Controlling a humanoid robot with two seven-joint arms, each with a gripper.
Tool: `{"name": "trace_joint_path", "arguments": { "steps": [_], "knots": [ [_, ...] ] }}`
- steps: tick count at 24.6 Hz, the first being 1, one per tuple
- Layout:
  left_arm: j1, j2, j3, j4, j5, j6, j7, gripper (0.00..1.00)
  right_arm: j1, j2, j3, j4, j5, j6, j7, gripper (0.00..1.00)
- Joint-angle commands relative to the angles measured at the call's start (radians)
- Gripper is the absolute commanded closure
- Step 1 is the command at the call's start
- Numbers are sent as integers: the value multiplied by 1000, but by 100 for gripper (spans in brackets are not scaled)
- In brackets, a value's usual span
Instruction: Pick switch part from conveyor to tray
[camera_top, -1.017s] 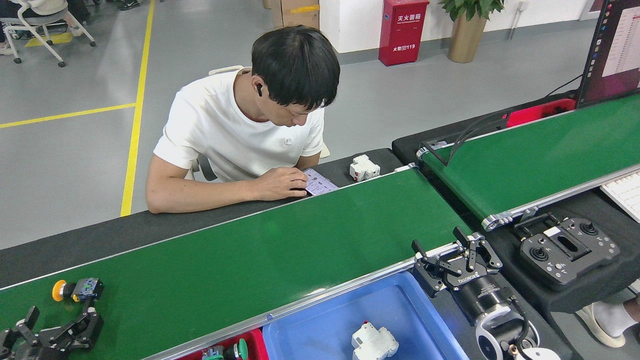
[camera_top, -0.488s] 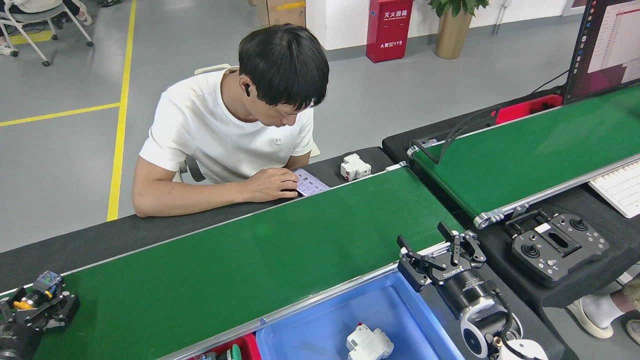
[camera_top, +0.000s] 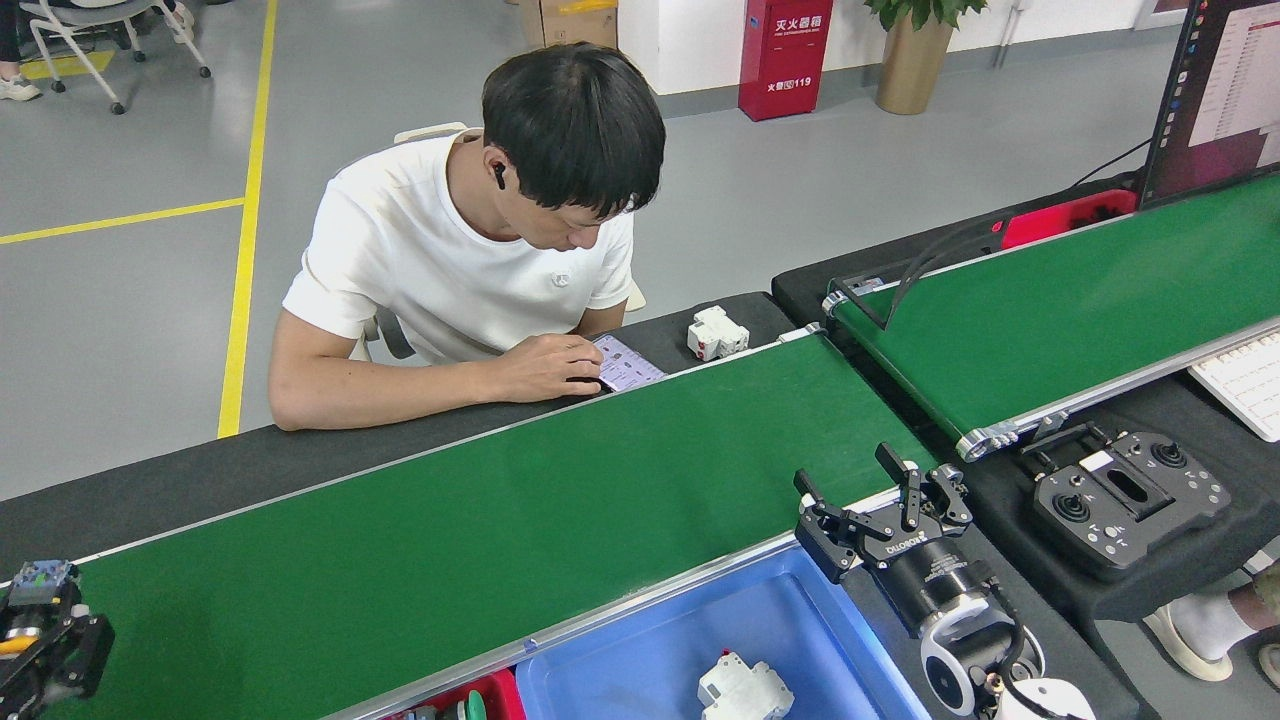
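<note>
While my left claw (camera_top: 40, 630) at eight o'clock clamps the switch part (camera_top: 35, 585) for the tray (camera_top: 640, 660), my right claw (camera_top: 880, 500) waits, spread apart.

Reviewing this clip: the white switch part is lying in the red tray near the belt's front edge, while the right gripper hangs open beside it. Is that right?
Not quite. In the head view the white switch part lies in the blue tray, not the red one, which shows only as a corner to its left. The rest holds: the tray sits at the belt's front edge, and the right gripper hangs open beside it.
</note>
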Motion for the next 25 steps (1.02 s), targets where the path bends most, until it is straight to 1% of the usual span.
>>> {"name": "trace_joint_path", "arguments": {
  "steps": [1, 2, 4, 5, 8, 10, 11, 12, 14, 15, 16, 18, 20, 21, 23, 24, 25],
  "knots": [
    [82, -32, -12, -125, 9, -17, 44, 98, -9, 0, -11, -20, -3, 4, 8, 2],
    [110, -53, -30, -137, 7, -44, 57, 98, -4, -2, -20, -23, -4, 6, 21, 2],
    [116, -61, -102, -131, -10, -95, 64, 98, -2, 1, -57, -26, -4, 12, 69, 2],
    [119, -62, -122, -131, -24, -104, 72, 97, -2, 3, -66, -32, -6, 18, 86, 2],
    [136, -56, -241, -131, -131, -107, 161, 97, -4, 4, -71, -64, -6, 40, 104, 2],
    [147, -55, -290, -131, -151, -109, 173, 95, -10, 12, -69, -73, -4, 41, 103, 2],
    [147, -53, -303, -131, -151, -110, 176, 86, -12, 30, -71, -93, -4, 43, 94, 2],
    [145, -55, -305, -131, -151, -112, 176, 67, -10, 52, -71, -119, -4, 43, 84, 2],
    [141, -59, -305, -131, -151, -112, 176, 35, 17, 72, -69, -162, -3, 61, 80, 2],
    [130, -56, -307, -131, -151, -115, 175, 9, 47, 75, -69, -181, -3, 83, 80, 2],
    [124, -59, -307, -131, -151, -130, 173, 0, 68, 78, -69, -188, -1, 112, 80, 1],
    [98, -68, -305, -131, -151, -162, 172, 0, 88, 81, -69, -204, 2, 159, 80, 1],
    [75, -78, -305, -131, -151, -170, 170, 0, 123, 79, -71, -234, 0, 178, 80, 1],
    [67, -96, -293, -131, -151, -168, 170, 0, 137, 76, -76, -244, 0, 179, 80, 1],
    [59, -156, -239, -131, -143, -164, 167, 0, 162, 73, -77, -256, 0, 179, 80, 1],
    [59, -190, -184, -131, -139, -164, 162, 0, 169, 73, -79, -262, 0, 179, 80, 1],
    [62, -239, -107, -131, -136, -164, 141, 0, 177, 73, -85, -279, 0, 179, 80, 1]
  ]
}}
